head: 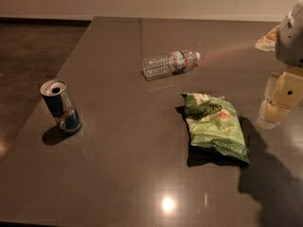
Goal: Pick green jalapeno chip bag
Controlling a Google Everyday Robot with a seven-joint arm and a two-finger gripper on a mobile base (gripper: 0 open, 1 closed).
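Observation:
The green jalapeno chip bag (214, 126) lies flat on the dark table (118, 174), right of centre. It is crinkly light-and-dark green foil with white lettering and a small red-orange mark. My gripper (272, 116), with pale yellow parts, hangs at the right edge of the view. It is just right of the bag's upper half, above the table and apart from the bag. It holds nothing that I can see. Its shadow falls on the table right of the bag.
A clear plastic water bottle (169, 64) lies on its side behind the bag. An opened drink can (60, 106) stands upright at the left. A pale finger of my gripper is at the far right, partly hidden by my arm. The table's left edge runs diagonally.

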